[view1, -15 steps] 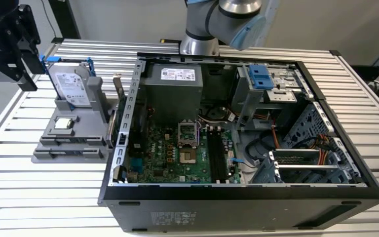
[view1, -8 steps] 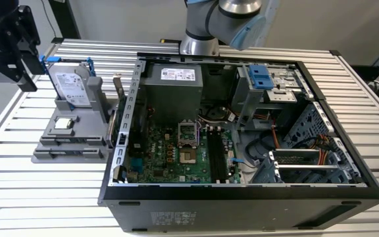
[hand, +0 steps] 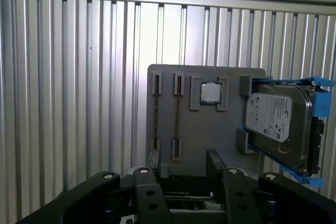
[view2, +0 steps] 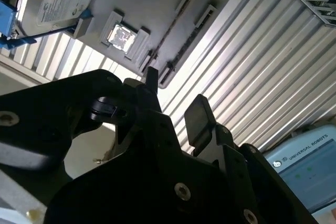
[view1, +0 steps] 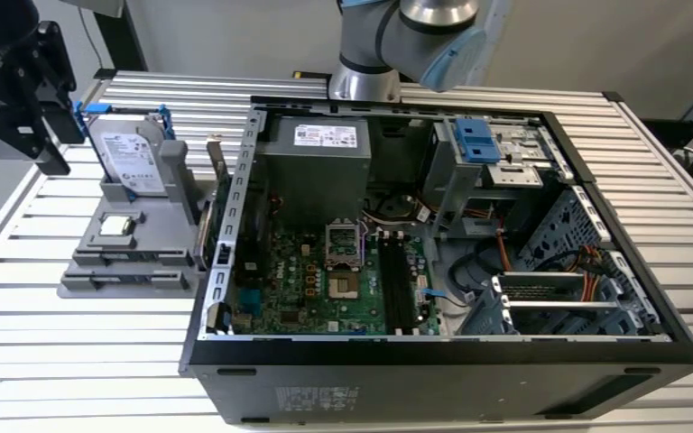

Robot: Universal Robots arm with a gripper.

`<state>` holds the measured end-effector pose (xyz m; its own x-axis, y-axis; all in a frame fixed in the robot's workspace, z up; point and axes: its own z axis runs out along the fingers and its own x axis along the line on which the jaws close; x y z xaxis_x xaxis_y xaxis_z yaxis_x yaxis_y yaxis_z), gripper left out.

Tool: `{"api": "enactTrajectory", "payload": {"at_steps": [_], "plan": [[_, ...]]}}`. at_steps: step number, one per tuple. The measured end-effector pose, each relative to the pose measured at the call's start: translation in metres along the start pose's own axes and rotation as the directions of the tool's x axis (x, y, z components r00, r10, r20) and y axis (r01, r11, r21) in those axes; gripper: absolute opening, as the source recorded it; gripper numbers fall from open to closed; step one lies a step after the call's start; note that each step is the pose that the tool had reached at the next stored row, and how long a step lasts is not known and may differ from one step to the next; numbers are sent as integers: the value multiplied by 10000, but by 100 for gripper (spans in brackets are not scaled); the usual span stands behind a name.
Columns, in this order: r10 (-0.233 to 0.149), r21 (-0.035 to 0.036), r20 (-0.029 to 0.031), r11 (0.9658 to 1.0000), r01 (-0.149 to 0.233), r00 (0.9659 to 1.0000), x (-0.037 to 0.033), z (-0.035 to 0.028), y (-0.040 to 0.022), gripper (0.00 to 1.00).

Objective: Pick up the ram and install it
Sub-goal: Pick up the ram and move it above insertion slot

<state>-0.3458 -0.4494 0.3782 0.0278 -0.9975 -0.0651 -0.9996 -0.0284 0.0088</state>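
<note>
The ram is a thin stick seen edge-on, standing in one slot of the grey holder; in the second wrist view the ram shows as a dark thin line. My gripper hangs above the holder's near end, apart from the ram, open with nothing between its black fingers. In the exterior view the gripper is high at the exterior view's left, beside the holder. The black motherboard slots lie inside the open computer case.
On the holder also sit a silver hard drive in a blue frame and a small square processor. The holder and case rest on a ribbed metal table. The arm's base stands behind the case.
</note>
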Motion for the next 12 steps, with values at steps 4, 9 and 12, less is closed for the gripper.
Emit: {"api": "enactTrajectory", "payload": {"at_steps": [4,9,12], "plan": [[13,-1,-1,10000,-13,10000,1,19,13,100],[42,2,-1,10000,-42,10000,3,67,35,100],[53,3,-1,10000,-53,10000,5,106,44,100]]}}
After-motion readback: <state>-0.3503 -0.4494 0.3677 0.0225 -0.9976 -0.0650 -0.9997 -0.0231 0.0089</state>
